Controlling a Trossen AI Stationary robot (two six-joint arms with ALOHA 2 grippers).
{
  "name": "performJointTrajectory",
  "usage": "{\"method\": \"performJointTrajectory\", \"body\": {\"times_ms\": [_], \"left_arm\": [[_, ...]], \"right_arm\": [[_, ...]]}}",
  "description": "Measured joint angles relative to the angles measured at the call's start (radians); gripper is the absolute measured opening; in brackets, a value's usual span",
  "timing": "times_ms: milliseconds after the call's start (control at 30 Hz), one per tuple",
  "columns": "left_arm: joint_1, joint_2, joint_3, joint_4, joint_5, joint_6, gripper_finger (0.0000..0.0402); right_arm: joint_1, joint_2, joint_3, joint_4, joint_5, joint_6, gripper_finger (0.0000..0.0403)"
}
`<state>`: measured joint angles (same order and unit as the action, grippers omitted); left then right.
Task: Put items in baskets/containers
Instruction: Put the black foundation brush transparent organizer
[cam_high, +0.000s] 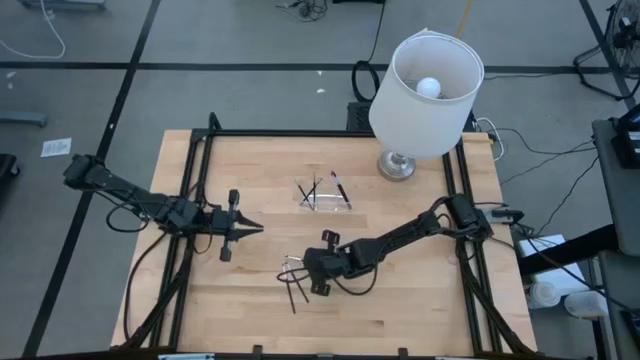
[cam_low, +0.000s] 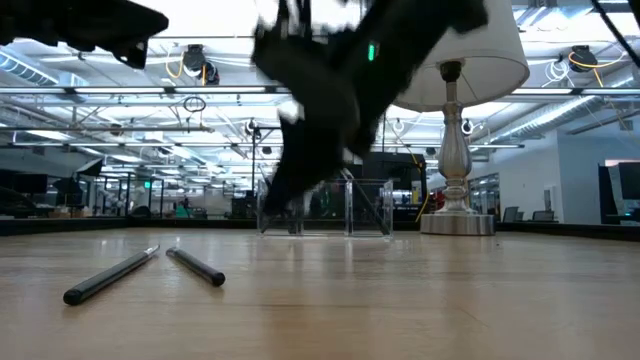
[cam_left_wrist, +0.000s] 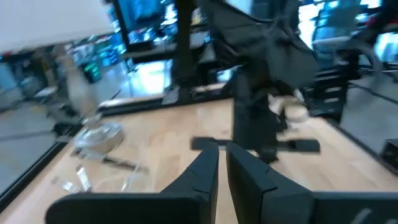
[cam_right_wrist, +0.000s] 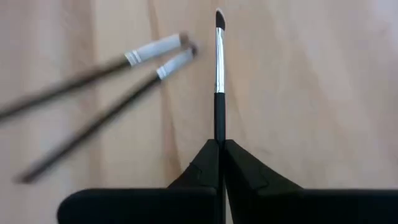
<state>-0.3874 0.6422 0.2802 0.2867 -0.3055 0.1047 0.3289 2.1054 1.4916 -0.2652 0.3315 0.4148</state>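
Right gripper (cam_right_wrist: 219, 148) clamped on a thin brush (cam_right_wrist: 218, 74), two brushes (cam_right_wrist: 127, 81) at ten o'clock, left gripper (cam_left_wrist: 222, 163) nearly closed, empty.

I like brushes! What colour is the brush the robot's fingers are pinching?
Black handle, silvery middle, dark tip: the brush, best in the right wrist view.

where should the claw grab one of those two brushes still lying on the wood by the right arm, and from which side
Grip mid-handle, the plain dark stretch behind the silvery ferrule, coming straight down from above. Both brushes lie flat, angled close together near their tips, so close across the handle farther back, where they spread apart. The right claw is already shut on a third brush.
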Motion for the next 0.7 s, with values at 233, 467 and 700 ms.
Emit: {"method": "performJointTrajectory", "body": {"times_ms": [233,467,700], "left_arm": [[-0.024,0.000,0.000,0.021,0.039,0.041,0.0042],[-0.067,0.000,0.000,0.036,0.187,0.127,0.0042],[-0.103,0.034,0.000,0.176,0.157,0.156,0.0042]], "right_arm": [[0.056,-0.054,0.001,-0.022,0.150,-0.023,0.0000],[0.122,-0.138,0.003,-0.022,0.268,-0.133,0.0000],[0.165,-0.276,-0.101,0.198,0.323,-0.313,0.0000]]}}
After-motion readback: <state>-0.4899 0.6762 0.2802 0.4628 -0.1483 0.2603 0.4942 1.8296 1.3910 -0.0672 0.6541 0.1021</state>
